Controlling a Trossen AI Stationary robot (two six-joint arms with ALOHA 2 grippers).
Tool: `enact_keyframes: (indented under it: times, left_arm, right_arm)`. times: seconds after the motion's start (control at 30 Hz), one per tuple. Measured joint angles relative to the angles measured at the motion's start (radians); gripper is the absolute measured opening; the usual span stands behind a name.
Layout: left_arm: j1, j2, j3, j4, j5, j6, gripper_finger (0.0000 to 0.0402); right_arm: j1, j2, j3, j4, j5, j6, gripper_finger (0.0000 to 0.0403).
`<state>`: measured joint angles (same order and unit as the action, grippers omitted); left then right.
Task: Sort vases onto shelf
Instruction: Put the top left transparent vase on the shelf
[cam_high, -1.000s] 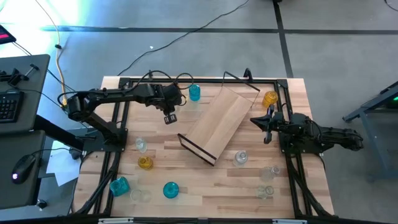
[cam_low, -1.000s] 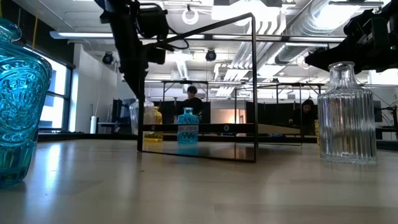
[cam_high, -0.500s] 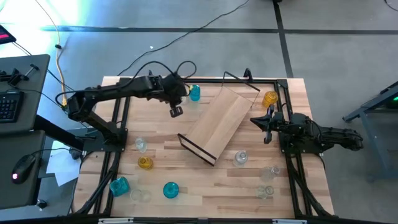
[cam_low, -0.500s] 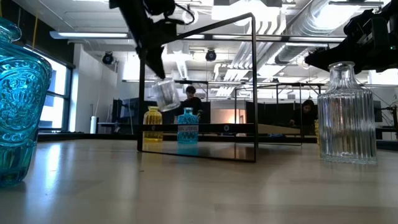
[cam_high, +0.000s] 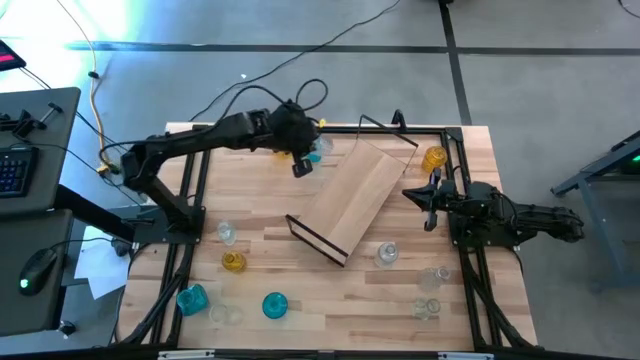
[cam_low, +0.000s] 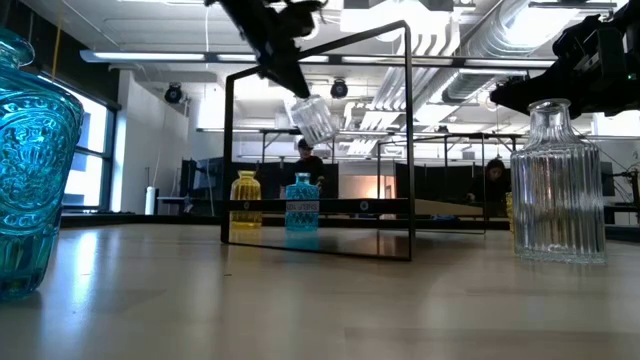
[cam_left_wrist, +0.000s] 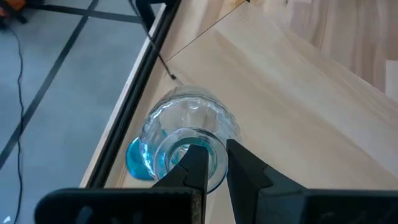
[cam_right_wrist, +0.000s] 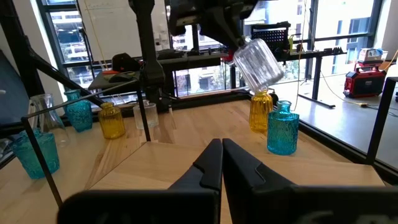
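My left gripper (cam_high: 301, 166) is shut on a clear glass vase (cam_left_wrist: 189, 121), which it holds in the air over the table's far part, beside the shelf (cam_high: 350, 200). The same vase shows in the low view (cam_low: 312, 118). The shelf is a light-wood board lying flat and aslant, with black wire frames at its ends. A teal vase (cam_high: 317, 149) stands on the table right behind the held one. My right gripper (cam_high: 431, 196) is shut and touches nothing at the table's right side. My left gripper holds the clear vase by the rim of its mouth (cam_left_wrist: 215, 147). One finger (cam_left_wrist: 194, 163) is inside the neck and the other (cam_left_wrist: 244, 167) outside. The fingers slant down from the table's left. The vase hangs tilted below them, its base lowest, clear of the table.
An amber vase (cam_high: 434, 158) stands at the far right. Clear vases (cam_high: 387, 254) (cam_high: 433, 276) (cam_high: 427, 309) stand at the near right. At the near left are a clear vase (cam_high: 228, 233), an amber one (cam_high: 233, 262) and teal ones (cam_high: 191, 298) (cam_high: 274, 305).
My left gripper has risen and gone toward the table's far edge and right, tipping from pointing steeply down to a shallower slant. The clear vase has gone up with it, from low by the table to well above the shelf, and now hangs tilted.
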<state>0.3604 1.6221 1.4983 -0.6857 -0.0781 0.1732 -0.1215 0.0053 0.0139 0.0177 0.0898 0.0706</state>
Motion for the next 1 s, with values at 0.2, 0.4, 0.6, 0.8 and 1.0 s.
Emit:
enact_keyframes:
  times: [0.2,0.4,0.6,0.8,1.0]
  left_arm:
    - [-0.01,0.146,0.129,-0.032,0.033,0.04,0.0026]
    - [-0.01,0.282,0.307,-0.164,0.048,0.069,0.0026]
    - [-0.015,0.374,0.454,-0.348,0.093,0.074,0.0026]
    - [-0.033,0.429,0.474,-0.365,0.111,0.092,0.0027]
    - [-0.049,0.473,0.473,-0.373,0.121,0.114,0.0027]
  right_arm:
    - [0.0,0.0,0.0,0.0,0.0,0.0,0.0]
    - [0.0,0.0,0.0,0.0,0.0,0.0,0.0]
    - [0.0,0.0,0.0,0.0,0.0,0.0,0.0]
    - [0.0,0.0,0.0,0.0,0.0,0.0,0.0]
    - [0.0,0.0,0.0,0.0,0.0,0.0,0.0]
